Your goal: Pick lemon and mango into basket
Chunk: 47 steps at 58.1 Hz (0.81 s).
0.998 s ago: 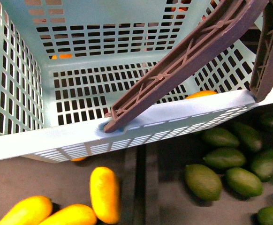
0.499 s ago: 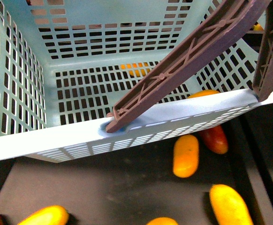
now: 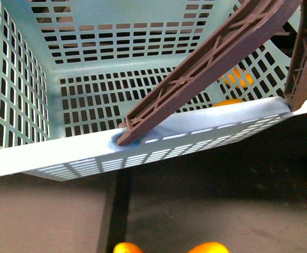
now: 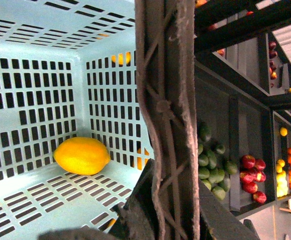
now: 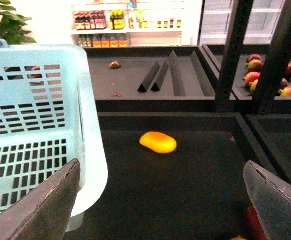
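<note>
Lemon (image 4: 81,155) lies in basket (image 3: 64,153), lower left of the left wrist view. Mango (image 5: 158,142) not yet in, mid-frame on dark shelf (image 5: 205,170). Right claw (image 5: 160,164) spread wide, empty. Left claw (image 4: 135,222): cannot tell, handle (image 4: 168,100) blocks it.

No words or numbers can be read anywhere. In the right wrist view, the bottles (image 5: 91,21) on the far white shelf (image 5: 135,31) have red, dark and yellow labels. They are too small and blurry to read. The little jars (image 5: 160,23) beside them are just as blurry.
</note>
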### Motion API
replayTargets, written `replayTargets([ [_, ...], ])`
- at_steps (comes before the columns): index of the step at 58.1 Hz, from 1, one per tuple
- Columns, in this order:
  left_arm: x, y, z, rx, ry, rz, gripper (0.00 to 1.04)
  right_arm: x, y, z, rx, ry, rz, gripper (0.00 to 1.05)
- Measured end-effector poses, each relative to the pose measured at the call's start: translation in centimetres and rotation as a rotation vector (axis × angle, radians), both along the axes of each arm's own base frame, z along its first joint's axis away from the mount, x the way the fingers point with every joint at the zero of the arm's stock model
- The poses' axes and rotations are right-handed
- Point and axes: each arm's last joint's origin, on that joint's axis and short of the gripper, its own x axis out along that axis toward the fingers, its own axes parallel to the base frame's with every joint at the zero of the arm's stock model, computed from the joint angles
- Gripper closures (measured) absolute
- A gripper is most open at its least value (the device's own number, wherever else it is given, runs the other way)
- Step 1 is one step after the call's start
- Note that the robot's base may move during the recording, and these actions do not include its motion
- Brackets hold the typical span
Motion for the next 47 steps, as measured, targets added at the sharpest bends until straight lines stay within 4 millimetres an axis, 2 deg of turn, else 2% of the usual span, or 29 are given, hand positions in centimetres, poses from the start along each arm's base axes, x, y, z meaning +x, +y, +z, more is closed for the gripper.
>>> replayTargets([
  [11, 0.3, 0.5, 0.0, 0.01, -0.007, 0.035, 0.98, 0.0, 0.0, 0.0, 0.0, 0.0, 0.005, 0.09],
  [26, 0.1, 0.2, 0.0, 0.002, -0.002, 0.007, 0.98, 0.0, 0.0, 0.0, 0.004, 0.008, -0.01, 0.09],
  [32, 0.1, 0.1, 0.0, -0.004, 0.002, -0.002, 0.98, 1.6, -0.7, 0.2, 0.019, 0.359, -0.239, 0.09],
  [37, -0.1, -0.1, 0.0, -0.008, 0.005, -0.012, 0.98, 3.3, -2.1, -0.6, 0.027, 0.547, -0.311, 0.09],
  [47, -0.1, -0.1, 0.0, -0.003, 0.002, -0.002, 0.98, 8.0, -6.5, -2.5, 0.131, 0.645, -0.381, 0.09],
])
